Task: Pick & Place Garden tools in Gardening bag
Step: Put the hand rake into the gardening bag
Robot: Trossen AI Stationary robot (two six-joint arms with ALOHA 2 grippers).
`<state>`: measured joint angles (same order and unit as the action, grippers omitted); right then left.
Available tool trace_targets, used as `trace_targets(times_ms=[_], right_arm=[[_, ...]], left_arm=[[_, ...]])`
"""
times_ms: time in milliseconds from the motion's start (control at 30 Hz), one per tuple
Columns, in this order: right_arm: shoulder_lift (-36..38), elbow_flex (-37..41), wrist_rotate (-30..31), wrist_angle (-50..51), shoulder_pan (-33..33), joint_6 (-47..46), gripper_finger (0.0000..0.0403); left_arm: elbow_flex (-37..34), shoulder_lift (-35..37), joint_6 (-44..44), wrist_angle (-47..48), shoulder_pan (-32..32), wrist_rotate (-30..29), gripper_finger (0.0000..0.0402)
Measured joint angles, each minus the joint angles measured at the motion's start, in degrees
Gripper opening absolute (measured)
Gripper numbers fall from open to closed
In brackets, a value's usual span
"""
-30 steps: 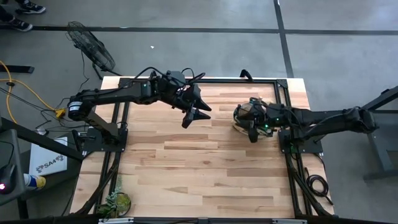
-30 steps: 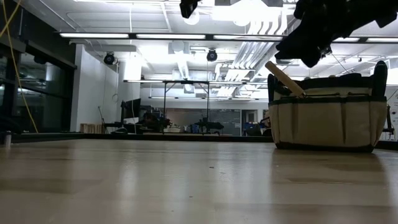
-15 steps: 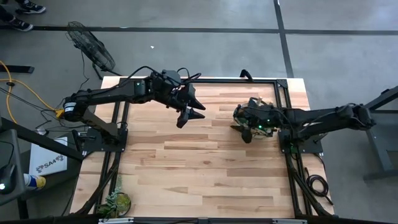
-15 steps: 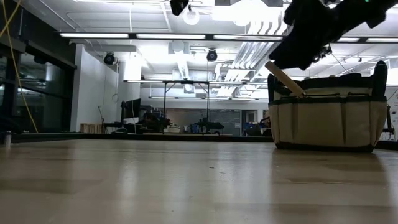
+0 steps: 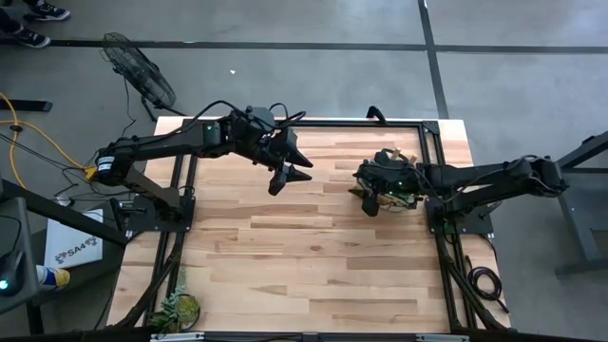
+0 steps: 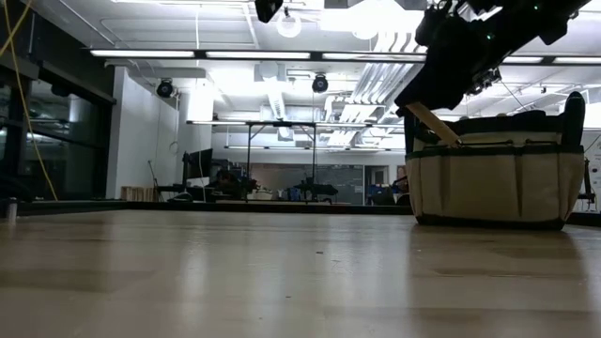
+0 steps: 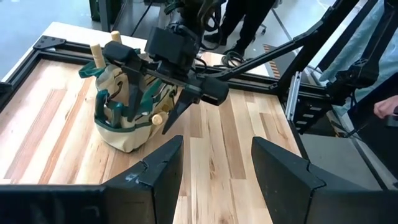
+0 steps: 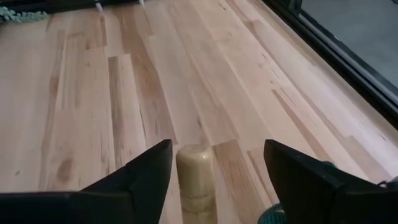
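Since a second ago the right gripper (image 8: 214, 171) has spread wide; a round wooden handle (image 8: 194, 173) stands loose between its fingers, above the tan canvas bag (image 6: 495, 183). Left gripper (image 7: 214, 165) gapes empty, well apart.

Right claw (image 8: 214, 171) fingers stand spread wide apart. A rounded wooden handle end (image 8: 194, 169) sits between them, untouched. Bare plank tabletop (image 8: 155, 74) lies beyond.

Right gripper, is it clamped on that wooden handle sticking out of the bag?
No, the right gripper is open, its fingers standing clear on either side of the wooden handle without touching it.
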<state>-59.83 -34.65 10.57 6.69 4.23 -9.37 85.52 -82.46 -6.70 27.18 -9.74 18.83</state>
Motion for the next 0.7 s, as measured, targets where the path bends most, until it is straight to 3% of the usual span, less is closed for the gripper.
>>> trace_targets(times_ms=[533, 700], right_arm=[[0.02, 0.03, -2.13, 0.01, -0.66, 0.27, 0.0066], [0.82, 0.07, -2.96, 0.06, -0.68, 0.14, 0.0059]], left_arm=[[0.0, -0.02, 0.02, 0.03, 0.0, 0.01, 0.0187], [0.0, -0.02, 0.38, 0.04, 0.0, 0.39, 0.0187]])
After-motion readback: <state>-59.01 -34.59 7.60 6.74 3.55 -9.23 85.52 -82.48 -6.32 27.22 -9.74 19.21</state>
